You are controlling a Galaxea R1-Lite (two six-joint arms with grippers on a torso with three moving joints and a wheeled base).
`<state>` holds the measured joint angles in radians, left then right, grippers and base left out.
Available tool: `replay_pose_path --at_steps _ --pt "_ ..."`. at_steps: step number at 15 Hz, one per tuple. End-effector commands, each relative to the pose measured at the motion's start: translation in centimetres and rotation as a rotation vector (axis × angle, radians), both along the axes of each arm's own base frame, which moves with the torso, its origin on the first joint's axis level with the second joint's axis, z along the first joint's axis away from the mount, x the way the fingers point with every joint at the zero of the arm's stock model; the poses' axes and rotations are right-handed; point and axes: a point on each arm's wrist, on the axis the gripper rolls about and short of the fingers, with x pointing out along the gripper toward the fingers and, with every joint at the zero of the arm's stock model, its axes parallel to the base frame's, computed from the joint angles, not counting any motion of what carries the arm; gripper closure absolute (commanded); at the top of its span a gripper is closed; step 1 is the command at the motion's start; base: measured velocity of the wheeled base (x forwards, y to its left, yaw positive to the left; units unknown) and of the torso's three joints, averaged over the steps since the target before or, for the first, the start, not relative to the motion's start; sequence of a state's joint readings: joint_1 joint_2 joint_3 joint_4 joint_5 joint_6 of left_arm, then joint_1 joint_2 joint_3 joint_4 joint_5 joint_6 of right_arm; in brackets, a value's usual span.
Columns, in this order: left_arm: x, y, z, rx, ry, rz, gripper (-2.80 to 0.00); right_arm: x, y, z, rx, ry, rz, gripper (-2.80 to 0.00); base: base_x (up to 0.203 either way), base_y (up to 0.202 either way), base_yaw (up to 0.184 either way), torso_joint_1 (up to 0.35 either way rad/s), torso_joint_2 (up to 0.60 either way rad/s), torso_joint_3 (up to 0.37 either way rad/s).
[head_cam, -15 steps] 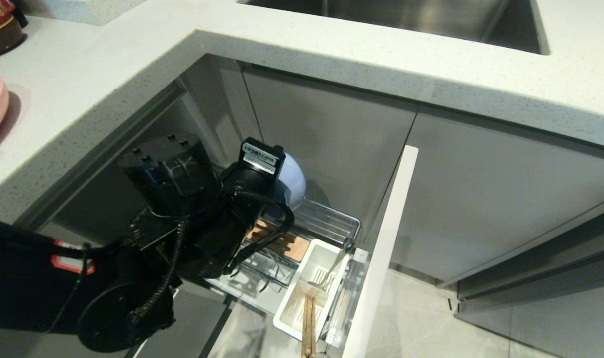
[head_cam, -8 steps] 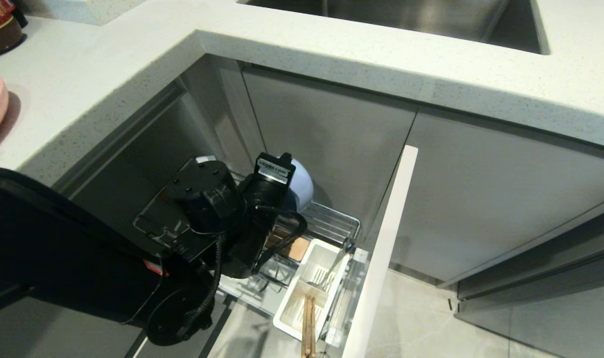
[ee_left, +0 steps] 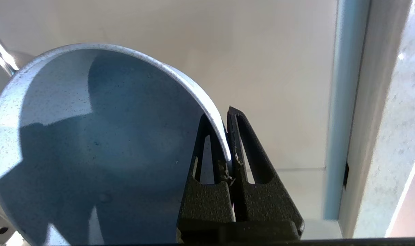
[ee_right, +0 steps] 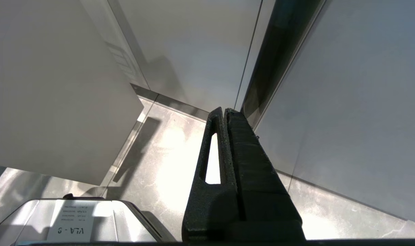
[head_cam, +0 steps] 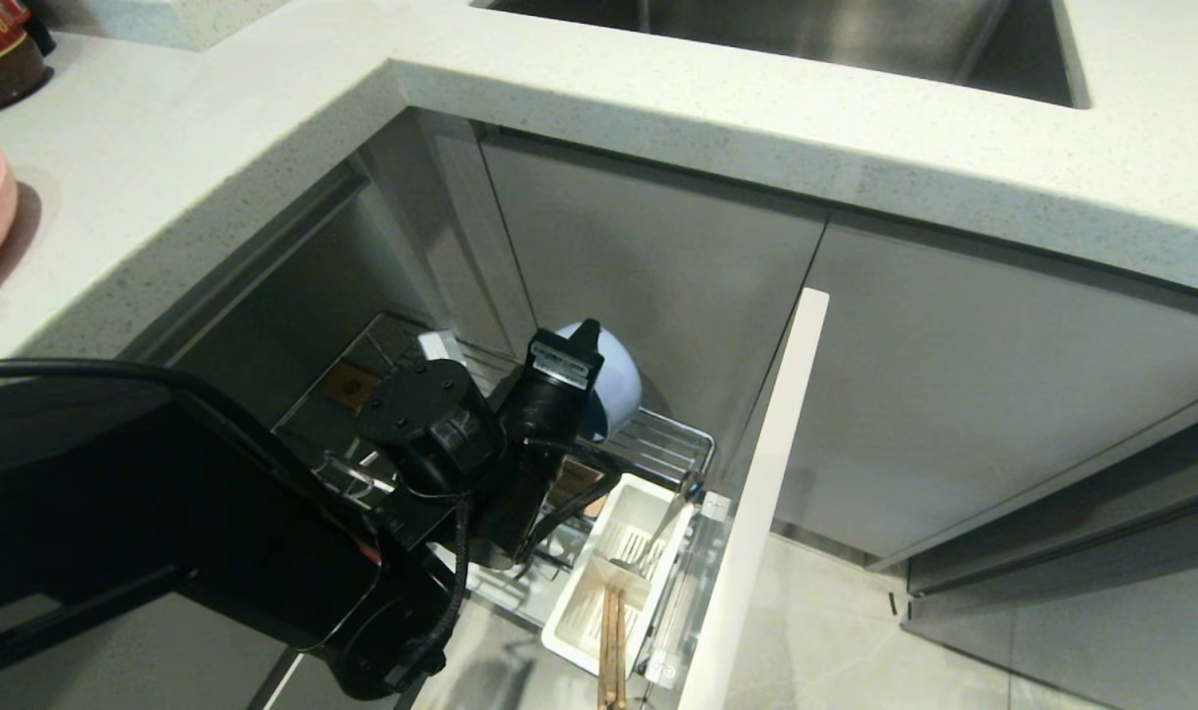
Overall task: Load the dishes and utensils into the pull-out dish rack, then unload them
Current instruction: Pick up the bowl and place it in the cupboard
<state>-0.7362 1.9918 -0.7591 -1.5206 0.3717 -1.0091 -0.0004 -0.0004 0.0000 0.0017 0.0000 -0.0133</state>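
From the head view, the left gripper (head_cam: 584, 340) holds the pale-blue bowl (head_cam: 618, 385) above the back of the pull-out dish rack (head_cam: 658, 444). In the left wrist view, its fingers (ee_left: 243, 136) pinch the bowl's rim. In the right wrist view, the right gripper (ee_right: 224, 112) is squeezed together, holding nothing, over the floor (ee_right: 166, 150)

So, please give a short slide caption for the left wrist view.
Left gripper shut on the pale-blue bowl's rim, beside a pale cabinet panel.
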Motion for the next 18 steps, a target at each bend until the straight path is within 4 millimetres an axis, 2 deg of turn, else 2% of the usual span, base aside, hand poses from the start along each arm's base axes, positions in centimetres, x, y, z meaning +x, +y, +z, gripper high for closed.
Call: replay_pose_path --at_steps 1,5,18 --pt "0.4 -0.2 -1.1 0.011 0.020 -0.002 0.00 0.0 0.0 0.0 -0.001 0.000 -0.001 0.00 0.000 0.000 0.000 0.000 0.00 0.000" --pt "1.2 -0.2 -2.2 0.037 0.040 -0.020 0.00 0.0 0.0 0.0 -0.001 0.000 0.000 0.00 0.000 0.000 0.000 0.000 0.00 0.000" --pt "1.4 -0.1 -2.5 0.043 0.045 -0.010 0.00 0.0 0.0 0.0 -0.001 0.000 -0.001 0.00 0.000 0.000 0.000 0.000 0.00 0.000"
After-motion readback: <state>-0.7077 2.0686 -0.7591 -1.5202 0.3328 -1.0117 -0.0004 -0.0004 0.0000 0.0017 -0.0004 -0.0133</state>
